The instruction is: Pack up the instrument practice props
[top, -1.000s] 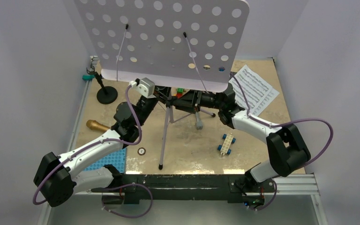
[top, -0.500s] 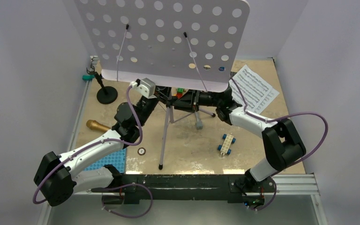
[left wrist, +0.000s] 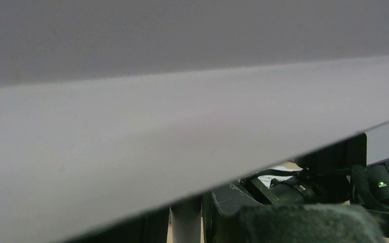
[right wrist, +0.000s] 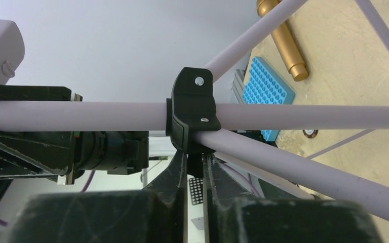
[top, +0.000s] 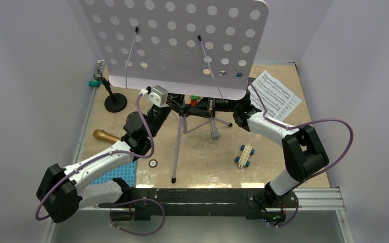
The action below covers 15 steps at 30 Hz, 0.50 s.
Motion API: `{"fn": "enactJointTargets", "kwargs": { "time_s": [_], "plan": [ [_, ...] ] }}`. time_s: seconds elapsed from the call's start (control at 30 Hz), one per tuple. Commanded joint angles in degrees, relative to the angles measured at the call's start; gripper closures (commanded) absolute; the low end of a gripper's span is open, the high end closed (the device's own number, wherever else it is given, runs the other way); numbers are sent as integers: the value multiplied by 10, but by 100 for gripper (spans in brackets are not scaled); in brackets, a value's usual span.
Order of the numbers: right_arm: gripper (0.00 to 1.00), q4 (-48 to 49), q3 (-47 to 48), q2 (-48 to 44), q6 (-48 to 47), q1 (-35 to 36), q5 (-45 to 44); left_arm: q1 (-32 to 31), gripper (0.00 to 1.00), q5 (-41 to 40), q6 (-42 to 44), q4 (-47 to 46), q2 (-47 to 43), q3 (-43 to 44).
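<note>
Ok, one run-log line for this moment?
target: music stand | right end effector: pinching black leg collar | left end effector: under its desk, grip unclear | gold microphone, sheet music: unpacked, on table

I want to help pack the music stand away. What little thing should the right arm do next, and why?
Probably loosen and slide the black collar along the pole, so the music stand starts folding. The right gripper is pinched around the collar's lower end, where the lavender legs meet, and those legs are spread wide on the table.
</note>
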<state>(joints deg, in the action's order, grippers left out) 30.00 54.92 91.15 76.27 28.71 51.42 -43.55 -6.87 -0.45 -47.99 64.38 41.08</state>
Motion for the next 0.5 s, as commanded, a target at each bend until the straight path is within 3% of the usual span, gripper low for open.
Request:
{"fn": "enactJointTargets", "kwargs": {
  "time_s": [0.0, 0.13, 0.27, 0.47],
  "plan": [
    [100, -33, 58, -23, -84, 6, -3, -15, 100, 27, -4, 101, 17, -26],
    [100, -211, 98, -60, -308, 23, -36, -16, 100, 24, -3, 111, 23, -20],
    [100, -370, 117, -98, -536, 77, -222, -15, 100, 27, -17, 111, 36, -18],
    [100, -326, 21, -146, -681, 148, -438, -15, 100, 23, -33, 112, 44, -19]
  ]
}}
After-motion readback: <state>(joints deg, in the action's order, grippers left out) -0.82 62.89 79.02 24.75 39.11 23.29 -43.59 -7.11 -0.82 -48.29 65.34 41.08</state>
